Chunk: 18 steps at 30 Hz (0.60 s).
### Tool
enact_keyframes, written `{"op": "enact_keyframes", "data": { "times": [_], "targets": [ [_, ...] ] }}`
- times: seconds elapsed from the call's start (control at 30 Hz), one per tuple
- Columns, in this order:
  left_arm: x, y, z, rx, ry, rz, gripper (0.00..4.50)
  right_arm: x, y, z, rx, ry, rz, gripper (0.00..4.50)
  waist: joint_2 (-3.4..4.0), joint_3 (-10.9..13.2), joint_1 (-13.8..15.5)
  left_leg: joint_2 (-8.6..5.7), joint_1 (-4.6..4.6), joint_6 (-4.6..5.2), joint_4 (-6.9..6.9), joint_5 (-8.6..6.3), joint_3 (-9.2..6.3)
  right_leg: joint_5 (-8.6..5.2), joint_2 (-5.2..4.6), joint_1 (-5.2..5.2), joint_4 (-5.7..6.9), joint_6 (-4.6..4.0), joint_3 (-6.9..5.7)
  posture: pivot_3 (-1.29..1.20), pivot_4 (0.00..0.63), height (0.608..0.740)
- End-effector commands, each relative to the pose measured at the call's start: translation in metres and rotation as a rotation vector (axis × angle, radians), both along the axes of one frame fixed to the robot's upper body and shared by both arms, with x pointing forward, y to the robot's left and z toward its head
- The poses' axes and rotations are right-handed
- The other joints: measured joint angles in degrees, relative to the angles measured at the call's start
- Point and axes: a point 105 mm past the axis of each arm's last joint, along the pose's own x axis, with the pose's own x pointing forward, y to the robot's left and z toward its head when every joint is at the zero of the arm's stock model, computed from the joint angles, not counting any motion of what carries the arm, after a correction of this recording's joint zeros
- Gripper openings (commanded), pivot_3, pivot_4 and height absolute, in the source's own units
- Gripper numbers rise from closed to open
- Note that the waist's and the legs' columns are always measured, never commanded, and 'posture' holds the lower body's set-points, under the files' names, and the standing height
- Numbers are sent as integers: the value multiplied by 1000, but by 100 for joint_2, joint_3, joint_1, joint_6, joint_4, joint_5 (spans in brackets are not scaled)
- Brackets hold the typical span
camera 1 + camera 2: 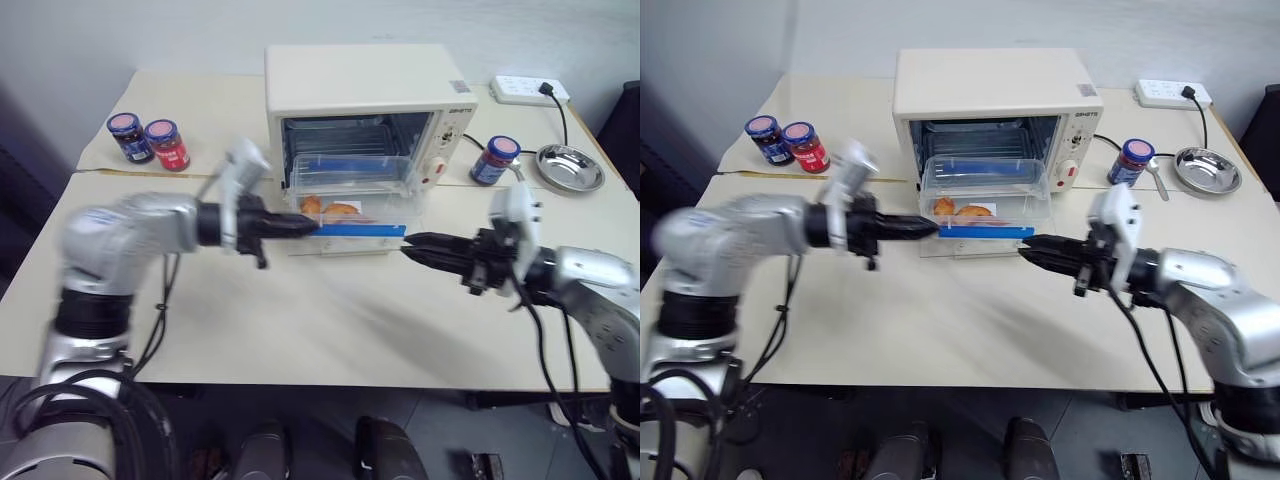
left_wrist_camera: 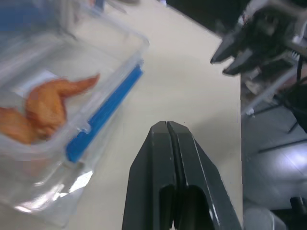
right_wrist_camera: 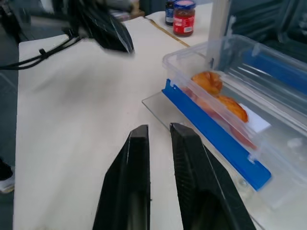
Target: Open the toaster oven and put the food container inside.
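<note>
The toaster oven (image 1: 367,110) is seen with its glass door lowered flat onto the table (image 1: 330,320), and the food container (image 1: 352,195) is set on that lowered door, at the mouth of the oven and not yet on the wire rack inside. Its long axis runs across the oven front, so that one short end is offered to each arm; the blue clip (image 3: 211,136) along its near side faces outward, toward the grippers.

The left gripper (image 1: 300,227) is pointed inward along that axis, with the container just beyond its tips, toward the oven side. In the left wrist view its fingers (image 2: 168,158) are pressed together with nothing between them. The right gripper (image 1: 1032,247) is pointed inward from the opposite side, and the container lies ahead of its tips and slightly toward the oven. Its fingers (image 3: 139,158) are seen with a narrow gap between them — empty, clamped on nothing.

Neither gripper can be seen touching the box. The left tips are judged the nearer of the two, close to the container's end, while the right tips stand a little off its other end. A push along the short axis — straight back into the cavity — is judged to be what remains.
</note>
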Motion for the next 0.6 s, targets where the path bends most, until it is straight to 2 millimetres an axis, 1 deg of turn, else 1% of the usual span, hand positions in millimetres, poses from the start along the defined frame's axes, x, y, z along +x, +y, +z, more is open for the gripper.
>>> {"op": "enact_keyframes", "data": {
  "times": [0.03,0.1,0.17,0.33,0.4,0.47,0.53,0.6],
  "targets": [
    [14,1,-2,48,-89,10,0,21,2,-9,-60,-42,-27,919,0,0,-10,0,-6,0,-1,-1,0,0,0,-10,8,-1,0,0,150,740],
    [21,-2,-7,59,-96,16,0,32,6,-18,-80,-46,-37,919,1,0,-35,-1,-7,4,-3,-7,6,-1,-1,-15,6,-2,0,0,150,740],
    [27,-4,-8,59,-103,30,0,41,8,-21,-83,-53,-48,919,1,1,-29,-1,-8,5,-5,-8,5,-1,-1,-15,3,-2,-2,0,150,740],
    [46,-8,-3,25,-146,102,0,68,11,-23,-88,-102,-126,919,1,1,-24,0,-8,6,8,-8,4,0,-2,-11,12,-1,-3,0,150,740],
    [51,-9,-1,16,-151,119,0,74,11,-22,-86,-119,-148,919,1,1,-26,0,-8,6,13,-7,3,0,-3,-10,17,-1,-3,0,150,740],
    [68,-8,9,-32,-191,214,0,97,9,-8,-40,-169,-262,919,1,1,-43,0,-4,6,12,-7,2,0,-4,-10,23,-1,-3,0,150,740],
    [88,-5,22,-84,-239,335,0,116,9,4,-3,-212,-356,919,1,1,-75,0,-6,5,13,-6,2,0,-4,-11,25,-1,-3,0,150,740],
    [103,-1,33,-129,-271,431,0,128,11,11,32,-232,-413,919,1,1,-108,1,-6,3,12,-5,1,0,-5,-13,27,-1,-4,0,150,740]
  ]
}}
